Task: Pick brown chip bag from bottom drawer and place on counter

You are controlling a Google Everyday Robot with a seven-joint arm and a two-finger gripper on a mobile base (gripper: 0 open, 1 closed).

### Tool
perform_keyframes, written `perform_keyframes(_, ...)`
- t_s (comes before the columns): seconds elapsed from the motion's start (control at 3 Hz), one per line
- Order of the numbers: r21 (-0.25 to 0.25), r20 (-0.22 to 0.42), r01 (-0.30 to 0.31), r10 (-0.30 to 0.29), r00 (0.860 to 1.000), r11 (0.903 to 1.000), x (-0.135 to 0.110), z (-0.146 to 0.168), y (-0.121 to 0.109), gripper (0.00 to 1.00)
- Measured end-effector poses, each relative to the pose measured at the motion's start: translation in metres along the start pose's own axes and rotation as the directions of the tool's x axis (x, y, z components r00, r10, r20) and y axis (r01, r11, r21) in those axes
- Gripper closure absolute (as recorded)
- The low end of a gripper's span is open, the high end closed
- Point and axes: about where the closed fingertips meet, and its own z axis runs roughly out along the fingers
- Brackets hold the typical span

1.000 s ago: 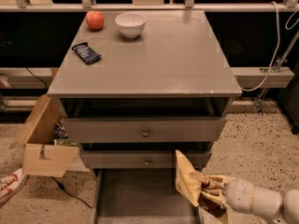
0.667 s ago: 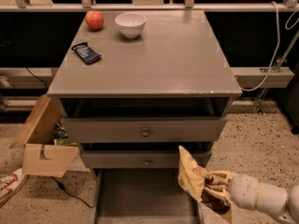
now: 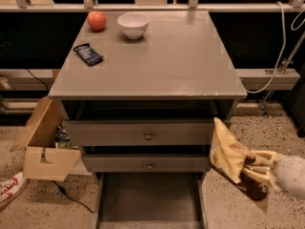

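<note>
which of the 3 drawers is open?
Bottom drawer, pulled out; the top drawer and middle drawer sit shut. Pincer holds the chip bag right of it.

The brown chip bag (image 3: 228, 149) is hanging tilted in the air just right of the cabinet, its tan end pointing up and its dark brown part trailing low, with the gripper (image 3: 257, 167) pinching it from the right. The bottom drawer (image 3: 147, 202) is standing pulled open, showing its grey floor. The smooth grey counter (image 3: 167, 61) is lying flat above, apart from the bag.
</note>
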Motion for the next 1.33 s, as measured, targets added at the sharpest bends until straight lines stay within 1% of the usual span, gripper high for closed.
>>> perform_keyframes(0.33, 0.082, -0.020, 0.058, -0.056, 0.998, 0.9950, -0.065, -0.047, -0.040, 1.00)
perform_keyframes(0.67, 0.081, -0.021, 0.059, -0.057, 0.998, 0.9950, -0.065, -0.047, -0.040, 1.00)
perform_keyframes(1.0, 0.061, -0.053, 0.156, -0.153, 0.987, 0.9859, -0.095, -0.036, -0.053, 1.00)
perform_keyframes(1.33, 0.032, -0.051, 0.292, -0.290, 0.956, 0.9558, -0.151, -0.013, -0.085, 1.00)
